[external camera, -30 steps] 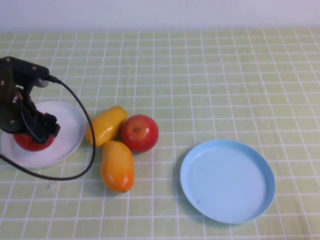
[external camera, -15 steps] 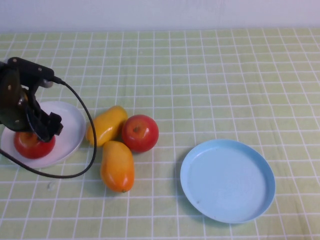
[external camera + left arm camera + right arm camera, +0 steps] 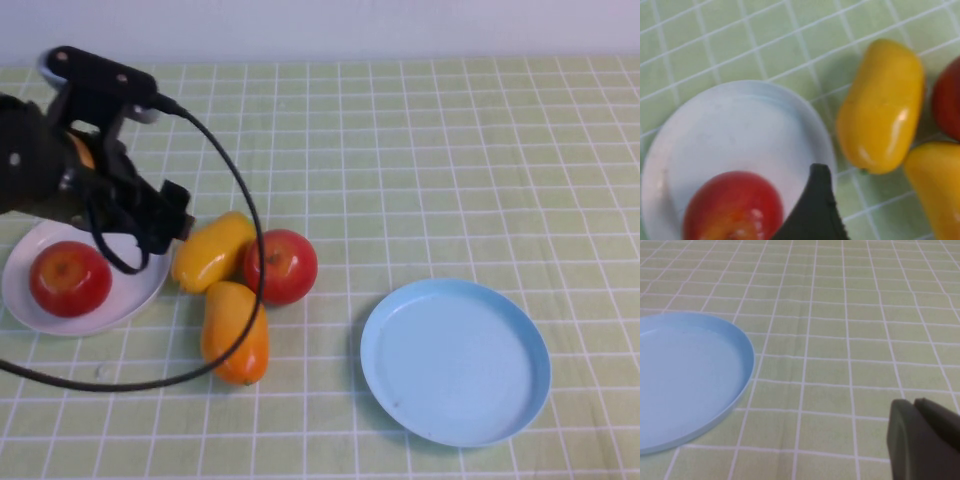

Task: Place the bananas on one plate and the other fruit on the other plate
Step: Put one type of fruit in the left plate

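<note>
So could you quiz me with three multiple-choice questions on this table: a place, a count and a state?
1. Where is the plated apple?
A. white plate
B. blue plate
C. bare cloth

2. How many yellow-orange fruits are there?
A. one
B. two
C. three

3. What does the blue plate hold?
A. an apple
B. a yellow fruit
C. nothing

Answers: 1 A, it sits inside the white rim below the left end effector; 2 B, both lie beside the second apple; 3 C, its surface is bare near the right end effector.

apples (image 3: 70, 279): glossy red
bananas (image 3: 212, 251): yellow-orange
left plate (image 3: 135, 290): white
right plate (image 3: 455, 360): light blue
tabletop (image 3: 450, 170): pale green, white grid
left claw (image 3: 160, 225): black
</note>
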